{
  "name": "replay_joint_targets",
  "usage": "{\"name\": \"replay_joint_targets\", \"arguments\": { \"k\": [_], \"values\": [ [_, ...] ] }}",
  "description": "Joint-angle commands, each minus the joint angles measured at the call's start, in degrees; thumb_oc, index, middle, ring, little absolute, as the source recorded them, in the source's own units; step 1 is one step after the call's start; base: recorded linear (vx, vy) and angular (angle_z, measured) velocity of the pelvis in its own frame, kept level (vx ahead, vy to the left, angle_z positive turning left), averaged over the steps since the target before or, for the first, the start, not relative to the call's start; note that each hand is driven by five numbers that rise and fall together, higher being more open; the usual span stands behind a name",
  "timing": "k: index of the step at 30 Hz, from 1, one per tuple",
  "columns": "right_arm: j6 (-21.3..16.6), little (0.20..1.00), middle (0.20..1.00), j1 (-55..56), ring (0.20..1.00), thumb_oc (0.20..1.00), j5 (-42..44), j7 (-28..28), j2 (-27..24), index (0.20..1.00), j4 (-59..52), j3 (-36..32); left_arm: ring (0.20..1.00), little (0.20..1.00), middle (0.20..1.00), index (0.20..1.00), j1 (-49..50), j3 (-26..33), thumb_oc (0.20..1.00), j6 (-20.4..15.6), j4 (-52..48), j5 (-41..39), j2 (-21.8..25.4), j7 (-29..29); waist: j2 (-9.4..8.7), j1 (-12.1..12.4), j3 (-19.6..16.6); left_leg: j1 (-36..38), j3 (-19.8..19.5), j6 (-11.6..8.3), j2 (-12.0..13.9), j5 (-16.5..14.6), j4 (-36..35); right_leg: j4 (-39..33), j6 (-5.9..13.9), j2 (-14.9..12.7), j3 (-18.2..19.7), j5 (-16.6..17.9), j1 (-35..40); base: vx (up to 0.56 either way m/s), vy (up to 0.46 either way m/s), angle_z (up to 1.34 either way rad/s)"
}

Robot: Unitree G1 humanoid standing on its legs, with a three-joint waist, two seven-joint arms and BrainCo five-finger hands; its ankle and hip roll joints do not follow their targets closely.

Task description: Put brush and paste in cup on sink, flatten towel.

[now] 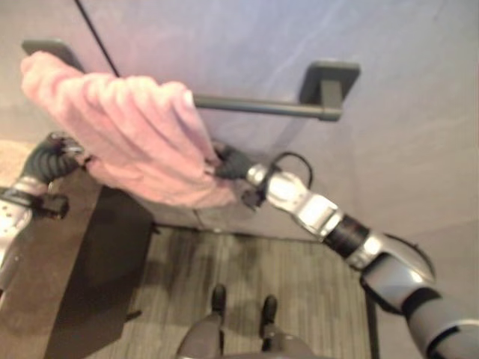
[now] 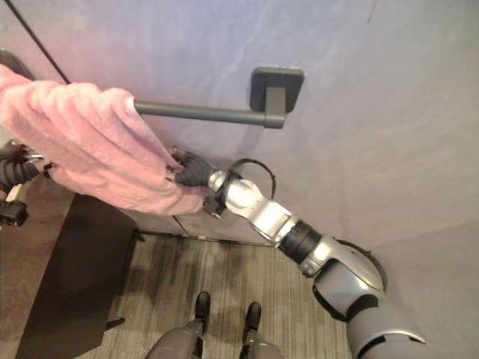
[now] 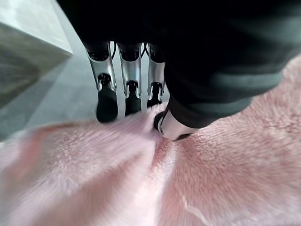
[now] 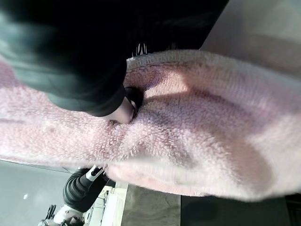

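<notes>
A fluffy pink towel [image 1: 127, 134] hangs bunched over the left part of a dark towel bar [image 1: 262, 106] on the grey wall. My right hand [image 2: 188, 170] is at the towel's lower right edge; its thumb [image 4: 123, 107] presses into the pile and pinches the cloth. At the lower left edge is my left hand [image 1: 51, 161]. There its thumb [image 3: 171, 127] digs into a fold while the fingers [image 3: 107, 96] reach past the hem. The towel [image 3: 141, 179] is creased between the two hands.
The bar's right bracket [image 1: 329, 81] stands out from the wall. A dark cabinet [image 1: 90, 277] sits below left, with a light countertop edge [image 1: 9, 158] beside it. Grey plank floor [image 1: 299, 277] lies beneath the towel.
</notes>
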Motion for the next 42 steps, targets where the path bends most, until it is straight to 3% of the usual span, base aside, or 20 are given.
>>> {"name": "replay_joint_targets", "arguments": {
  "k": [1, 3, 8, 14, 19, 22, 23, 24, 25, 26, 29, 32, 42],
  "values": [
    [-5.25, 0.200, 0.200, 0.84, 0.200, 0.200, 1.76, -1.36, -0.81, 0.200, -5.58, -4.25, 0.200, 0.200, 0.200, 0.200, 1.87, 4.10, 0.200, -3.47, -2.58, -3.90, 0.42, -0.51, 0.21, -1.25, -2.07, -1.10, -0.03, 2.31, -1.96, -4.40, 0.67, -0.13, 4.43, -5.95, 0.23, 2.60, 0.11, 0.00, 0.000, 0.00],
    [-7.13, 0.200, 0.200, 4.66, 0.200, 0.200, 1.30, -1.48, -2.31, 0.200, -10.74, -8.76, 0.200, 0.200, 0.200, 0.200, 5.33, 7.29, 0.200, -4.35, -7.10, 0.78, 1.71, 0.28, 0.84, -1.33, -2.13, -1.09, 0.25, 2.55, -1.93, -4.41, 0.67, -0.13, 4.45, -5.95, 0.57, 2.78, -0.11, 0.00, -0.005, -0.09],
    [-9.64, 0.200, 0.200, 10.75, 0.200, 0.200, 2.85, -0.58, -3.20, 0.200, -18.49, -13.57, 0.200, 0.200, 0.200, 0.200, 11.29, 15.00, 0.200, -6.67, -12.69, -0.83, -0.81, -0.36, 1.48, -1.13, -2.06, -0.09, 1.01, 2.60, -1.94, -5.01, 0.67, -0.13, 4.67, -5.98, 1.14, 2.24, 0.43, 0.01, -0.016, -0.06],
    [-9.87, 0.200, 0.200, 12.45, 0.200, 0.200, 4.68, 1.43, -1.70, 0.200, -21.67, -12.46, 0.200, 0.200, 0.200, 0.200, 16.02, 20.11, 0.200, -7.17, -13.86, 0.45, -1.19, 0.17, 2.11, -0.16, -2.62, 0.66, 1.72, 2.63, -1.78, -5.18, 0.67, -0.13, 4.64, -5.93, 1.42, 1.94, 0.78, 0.00, -0.027, -0.13],
    [-9.98, 0.200, 0.200, 13.48, 0.200, 0.200, 6.82, 2.65, -0.28, 0.200, -24.11, -11.89, 0.200, 0.200, 0.200, 0.200, 18.92, 23.39, 0.200, -7.55, -14.55, 0.91, -4.76, 0.91, 2.62, 0.67, -3.01, 1.45, 1.57, 2.65, -1.72, -5.29, 0.67, -0.13, 4.36, -5.87, 1.09, 1.25, 1.74, -0.01, -0.034, -0.04],
    [-10.24, 0.200, 0.200, 14.05, 0.200, 0.200, 6.61, 3.08, 0.47, 0.200, -24.23, -11.55, 0.200, 0.200, 0.200, 0.200, 19.68, 22.85, 0.200, -7.30, -14.04, 0.28, -7.11, 0.86, 2.76, 0.79, -3.01, 1.84, 1.41, 2.66, -1.74, -5.36, 0.67, -0.13, 4.20, -5.91, 0.91, 1.00, 2.20, -0.01, -0.016, 0.03],
    [-9.64, 0.200, 0.200, 14.26, 0.200, 0.200, 5.53, 3.23, 1.40, 0.200, -21.86, -10.44, 0.200, 0.200, 0.200, 0.200, 19.36, 18.45, 0.200, -5.99, -11.47, -0.86, -9.90, -0.28, 2.88, 0.78, -2.93, 2.12, 1.23, 2.64, -1.77, -5.37, 0.67, -0.13, 4.06, -5.87, 0.82, 0.83, 2.59, -0.01, -0.033, 0.06],
    [-9.66, 0.200, 0.200, 14.27, 0.200, 0.200, 5.52, 3.23, 1.38, 0.200, -21.84, -10.44, 0.200, 0.200, 0.200, 0.200, 19.29, 18.38, 0.200, -6.00, -11.43, -0.87, -9.90, -0.29, 2.90, 0.80, -2.94, 2.13, 1.23, 2.64, -1.76, -5.38, 0.67, -0.13, 4.06, -5.87, 0.81, 0.82, 2.60, -0.03, -0.030, 0.07],
    [-8.80, 0.200, 0.200, 14.85, 0.200, 0.200, 4.46, 2.85, 2.26, 0.200, -19.57, -9.13, 0.200, 0.200, 0.200, 0.200, 19.18, 13.56, 0.200, -4.82, -10.05, -0.09, -10.17, -1.76, 3.12, 0.65, -2.95, 2.31, 1.39, 2.61, -1.72, -5.33, 0.67, -0.13, 3.99, -5.87, 0.81, 0.80, 2.76, -0.02, -0.007, 0.04],
    [-8.81, 0.200, 0.200, 14.86, 0.200, 0.200, 4.45, 2.84, 2.27, 0.200, -19.56, -9.13, 0.200, 0.200, 0.200, 0.200, 19.16, 13.52, 0.200, -4.84, -10.02, -0.09, -10.16, -1.76, 3.12, 0.66, -2.96, 2.30, 1.39, 2.61, -1.71, -5.33, 0.67, -0.13, 3.99, -5.87, 0.81, 0.80, 2.75, -0.03, -0.012, 0.03],
    [-7.83, 0.200, 0.200, 15.51, 0.200, 0.200, 3.05, 2.46, 4.15, 0.200, -14.25, -7.32, 0.200, 0.200, 0.200, 0.200, 18.14, 6.07, 0.200, -2.96, -7.79, 1.88, -10.13, -3.24, 3.33, 0.07, -3.14, 2.85, 1.28, 2.58, -1.65, -5.37, 0.67, -0.13, 3.83, -5.85, 0.74, 0.51, 3.48, 0.00, 0.000, 0.00],
    [-7.86, 0.200, 0.200, 15.69, 0.200, 0.200, 2.59, 1.92, 4.30, 0.200, -13.21, -7.62, 0.200, 0.200, 0.200, 0.200, 17.39, 4.49, 0.200, -2.74, -6.42, 1.71, -10.30, -3.77, 3.41, -0.18, -3.40, 3.26, 1.04, 2.53, -1.64, -5.37, 0.67, -0.13, 3.75, -5.86, 0.78, 0.39, 4.03, 0.00, -0.007, 0.02],
    [-13.28, 0.200, 0.200, 13.45, 0.200, 0.200, 3.00, -1.68, 3.36, 0.200, -22.75, -16.31, 0.200, 0.200, 0.200, 0.200, 16.35, 15.59, 0.200, -6.83, -13.64, -4.58, -14.32, -0.60, 3.61, 0.24, -4.27, 5.00, 0.91, 2.59, -1.64, -5.77, 0.67, 0.16, 3.43, -5.82, 0.39, -0.51, 5.79, 0.00, -0.003, 0.01]
  ]
}}
